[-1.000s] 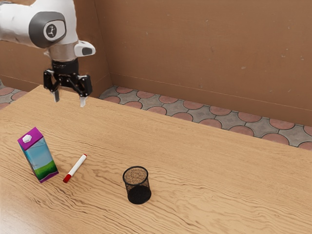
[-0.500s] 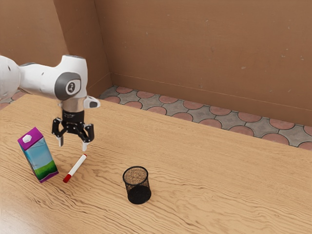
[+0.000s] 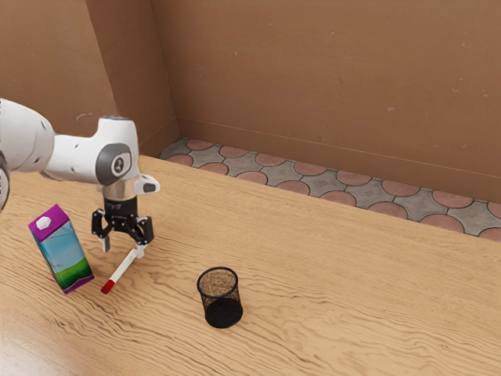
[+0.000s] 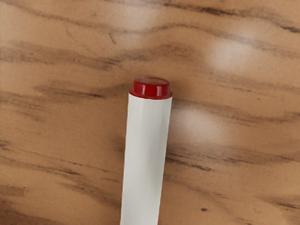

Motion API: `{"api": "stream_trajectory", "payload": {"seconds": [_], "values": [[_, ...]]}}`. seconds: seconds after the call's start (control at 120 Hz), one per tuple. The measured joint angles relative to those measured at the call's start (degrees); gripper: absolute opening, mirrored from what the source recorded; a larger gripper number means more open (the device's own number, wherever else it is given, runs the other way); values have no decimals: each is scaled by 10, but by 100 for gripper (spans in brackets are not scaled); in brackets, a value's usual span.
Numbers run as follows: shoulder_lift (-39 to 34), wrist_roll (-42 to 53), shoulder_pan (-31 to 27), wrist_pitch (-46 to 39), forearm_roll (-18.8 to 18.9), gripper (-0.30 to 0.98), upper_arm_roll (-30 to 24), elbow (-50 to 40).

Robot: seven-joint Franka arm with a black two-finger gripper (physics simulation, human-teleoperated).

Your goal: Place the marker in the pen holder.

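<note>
Exterior view: I have my claw [image 3: 124,249] low over the wooden table [image 3: 329,290], pointing down, with its two fingers spread wide. The marker [image 3: 121,270] lies on the tabletop at the claw, on a slant, and I am not gripping it. Its small red end plug sits right by the fingertip on the exterior view's right; whether the two touch, I can't tell. From there the white barrel runs out toward the lower left of the exterior view, ending in the longer red cap [image 3: 107,287].

The pen holder [image 3: 220,298], a black mesh cup, stands upright with its mouth up, off to the exterior view's right of the marker and apart from it. So the marker is outside the cup, down on the wood. On the marker's other side, near its capped end, I see the drink carton [image 3: 64,251] with its purple top, white screw lid and a blue and green picture on its side. There's a gap between carton and marker. Beyond the table I can see the brown wall [image 3: 337,86] and the floor tiles [image 3: 306,187] in pinkish red and grey.

In the wrist view I get the marker up close: the red plug at its tip, the white barrel behind it, and streaky wood grain with pale, shiny patches around it.
</note>
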State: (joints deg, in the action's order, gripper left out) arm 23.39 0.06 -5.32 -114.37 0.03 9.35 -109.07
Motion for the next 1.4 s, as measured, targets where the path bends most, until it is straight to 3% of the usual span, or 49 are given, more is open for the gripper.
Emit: {"api": "stream_trajectory", "payload": {"seconds": [0.458, 0.642, 0.925, 1.267, 1.4], "values": [[26, 67, -2, -16, -25, 68, 1, 3], [25, 83, -2, -18, -20, 34, 2, 2], [25, 101, -2, -19, -16, 4, 2, 2], [26, 107, -4, -22, -8, -9, 2, 2], [-39, 106, 15, -44, 23, -10, -15, -6]]}}
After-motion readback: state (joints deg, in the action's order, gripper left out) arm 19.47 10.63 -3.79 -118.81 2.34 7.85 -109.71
